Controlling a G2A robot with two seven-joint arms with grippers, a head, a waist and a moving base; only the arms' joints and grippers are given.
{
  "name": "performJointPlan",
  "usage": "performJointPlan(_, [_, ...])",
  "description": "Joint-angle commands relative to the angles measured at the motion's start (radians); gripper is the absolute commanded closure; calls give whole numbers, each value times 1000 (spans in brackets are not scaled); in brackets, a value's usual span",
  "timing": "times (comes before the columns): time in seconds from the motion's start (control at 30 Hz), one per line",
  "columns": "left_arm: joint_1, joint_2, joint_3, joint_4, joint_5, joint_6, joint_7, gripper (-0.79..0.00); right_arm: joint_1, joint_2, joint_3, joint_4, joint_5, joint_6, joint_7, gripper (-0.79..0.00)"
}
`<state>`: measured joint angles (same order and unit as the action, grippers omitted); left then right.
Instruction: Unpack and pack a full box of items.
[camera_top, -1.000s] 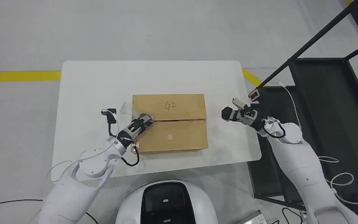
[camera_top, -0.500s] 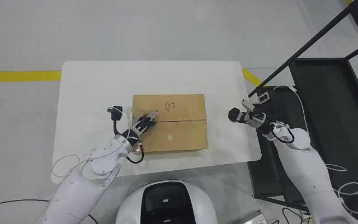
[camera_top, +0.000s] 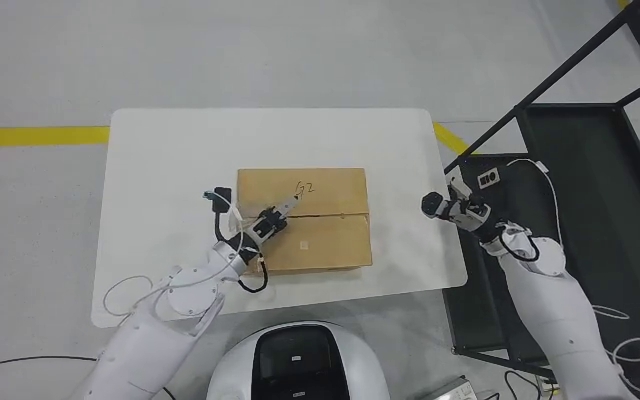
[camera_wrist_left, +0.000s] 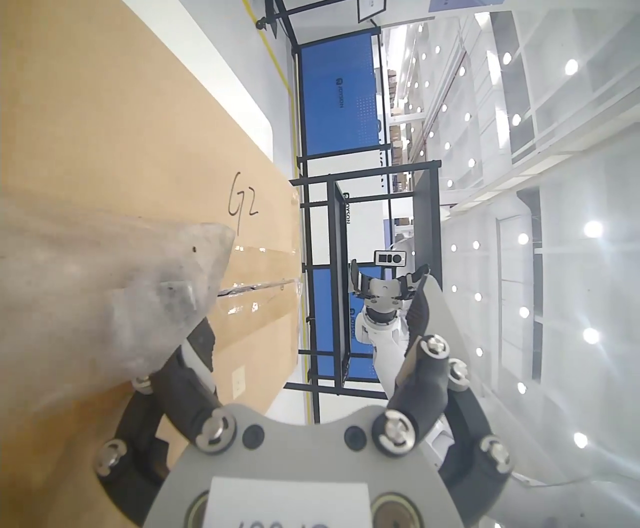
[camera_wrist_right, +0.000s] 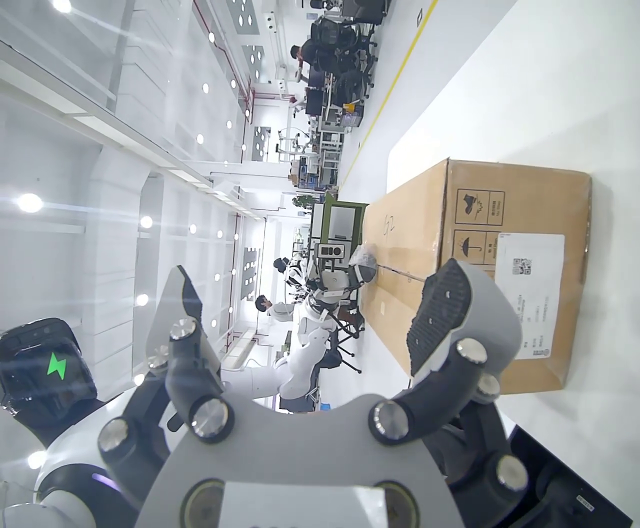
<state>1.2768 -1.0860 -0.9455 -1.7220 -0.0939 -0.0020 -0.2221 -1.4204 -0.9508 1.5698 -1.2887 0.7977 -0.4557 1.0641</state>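
The closed cardboard box (camera_top: 303, 220) sits in the middle of the white surface (camera_top: 170, 160). Its two top flaps meet in a seam that runs the length of the lid, with clear tape (camera_wrist_left: 260, 287) still lying along the seam. A handwritten mark (camera_top: 305, 187) is on the flap farther from the robot, and a printed label (camera_wrist_right: 532, 295) is stuck on the box's right end wall. The left claw (camera_top: 275, 215) is over the left part of the box lid, close to the seam. In the left wrist view this claw (camera_wrist_left: 315, 295) is spread wide and grips nothing between its fingers. A crumpled, cloudy wad (camera_wrist_left: 125, 285) covers the finger nearer the lid, and I cannot tell whether that wad touches the cardboard. The right claw (camera_top: 430, 205) is off the box's right end, well apart from it, above the edge of the surface. In the right wrist view it (camera_wrist_right: 315, 285) is also spread wide and holds nothing, with the box's right end wall in front of it. A black rack (camera_top: 580, 180) stands farther right of the box, past the surface.
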Motion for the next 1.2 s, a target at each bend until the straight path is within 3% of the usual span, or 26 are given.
performJointPlan(0.0, [-13,-7,14,10,1,-5,0,-785,-5,0,7,3,0,0,-5,-785])
performJointPlan(0.33, [-83,-46,84,73,6,-66,-8,-785,-12,-6,20,20,-3,1,-26,-785])
performJointPlan(0.5, [-67,-47,75,83,16,-118,-53,-785,-4,-10,17,28,-10,3,-32,-785])
performJointPlan(0.77, [66,-6,-73,-4,-68,-235,-225,-785,12,-14,18,31,-29,4,-47,-785])
performJointPlan(0.93, [148,18,-177,-74,-122,-246,-315,-785,22,-18,12,27,-42,8,-55,-785])
performJointPlan(1.03, [187,26,-226,-107,-154,-247,-337,-785,30,-20,3,25,-53,13,-57,-785])
performJointPlan(1.17, [244,31,-293,-137,-182,-302,-276,-785,40,-23,-5,24,-61,15,-58,-785])
